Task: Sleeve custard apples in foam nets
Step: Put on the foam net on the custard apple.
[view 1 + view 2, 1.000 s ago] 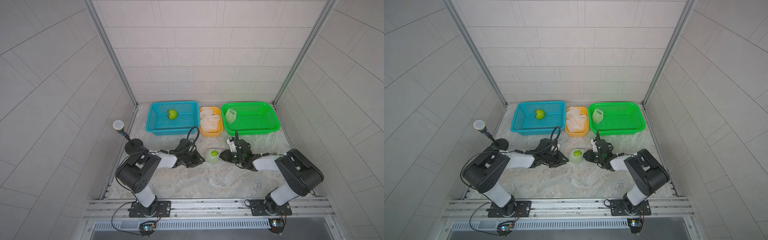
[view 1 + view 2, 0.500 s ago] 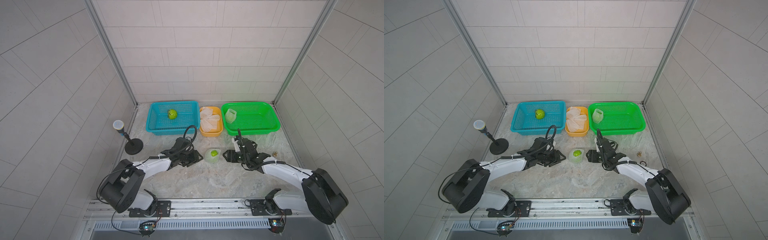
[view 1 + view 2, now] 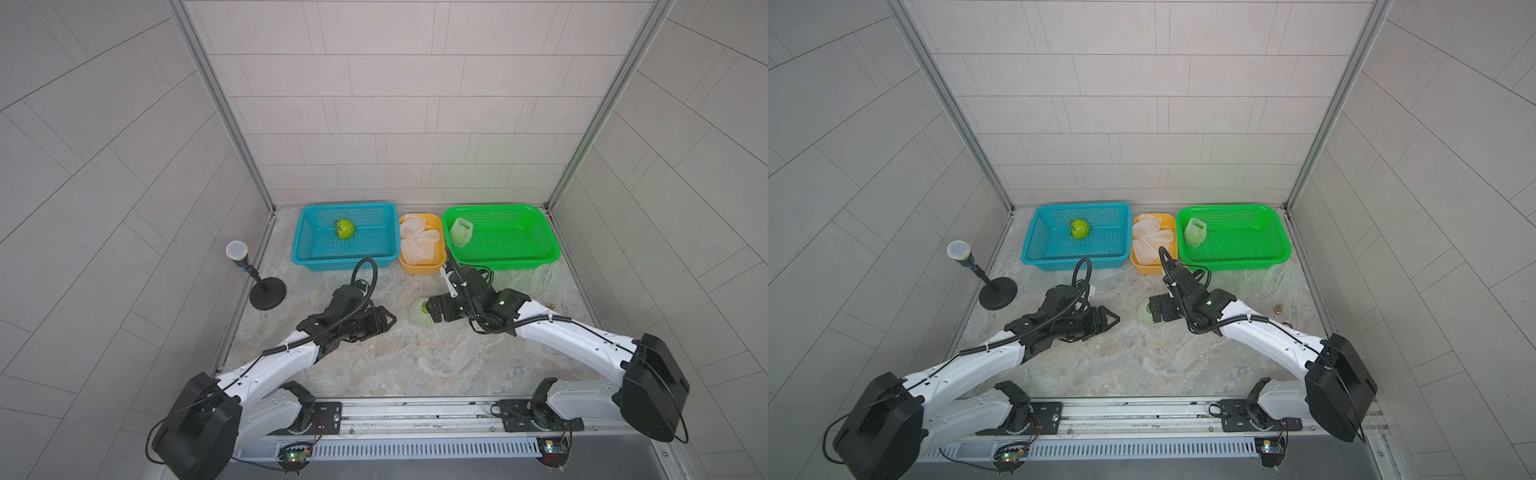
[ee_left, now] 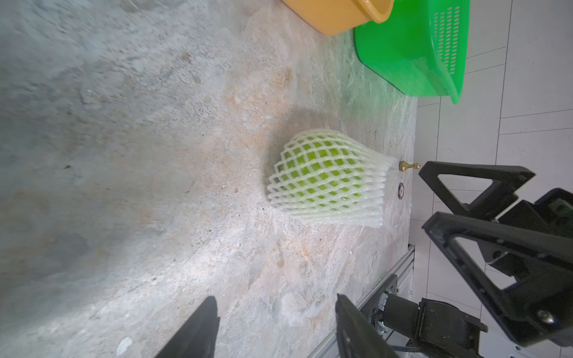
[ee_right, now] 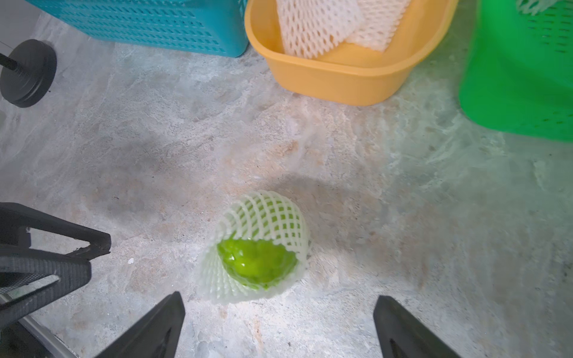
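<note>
Right wrist view: the right gripper (image 5: pixel 277 296) stands wide open just short of a custard apple (image 5: pixel 257 263) lying on the table (image 5: pixel 403 217), its green end showing at the mouth of its foam net (image 5: pixel 273 214). The left gripper (image 4: pixel 275 297) is open too, holding nothing. Pinching only loose netting could strip it back off (the round fruit might also roll). Beyond, a bare fruit (image 3: pixel 345 228) waits in the blue basket (image 3: pixel 303 249).

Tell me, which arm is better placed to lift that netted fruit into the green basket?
Probably right. The right tool stands open close beside the netted custard apple, and the green basket lies on that arm's side. The left tool, also open, sits farther from both.
</note>
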You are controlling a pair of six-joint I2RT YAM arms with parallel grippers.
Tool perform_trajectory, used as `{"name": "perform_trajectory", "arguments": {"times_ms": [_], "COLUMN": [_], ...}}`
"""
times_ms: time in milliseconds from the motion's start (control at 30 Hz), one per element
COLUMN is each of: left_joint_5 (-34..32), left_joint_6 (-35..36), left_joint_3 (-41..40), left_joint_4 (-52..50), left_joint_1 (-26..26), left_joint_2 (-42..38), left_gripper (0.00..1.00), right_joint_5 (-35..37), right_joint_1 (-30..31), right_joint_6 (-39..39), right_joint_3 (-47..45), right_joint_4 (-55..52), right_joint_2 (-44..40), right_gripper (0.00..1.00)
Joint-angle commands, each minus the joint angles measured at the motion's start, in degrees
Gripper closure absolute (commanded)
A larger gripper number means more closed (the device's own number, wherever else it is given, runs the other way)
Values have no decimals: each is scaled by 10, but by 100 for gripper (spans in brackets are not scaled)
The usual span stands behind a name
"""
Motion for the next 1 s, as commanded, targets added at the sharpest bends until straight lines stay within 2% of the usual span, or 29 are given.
{"name": "perform_trajectory", "arguments": {"times_ms": [0,433,967], "left_joint_5": [-29,8,16], "left_joint_6": [-1,-1,2], "left_joint_3": [-18,-10,-4], "left_joint_4": [-6,4,3], "left_joint_1": [3,5,7], "left_joint_2": [-15,35,54], "left_gripper": [36,36,37], "right_joint_5": [18,59,52], "right_joint_1": [10,38,38], "right_joint_6": [2,22,23], "right_joint_3": [26,75,92], "right_joint_4": [-31,-31,5], "right_joint_2": [31,136,221], "right_gripper": [0,1,12]}}
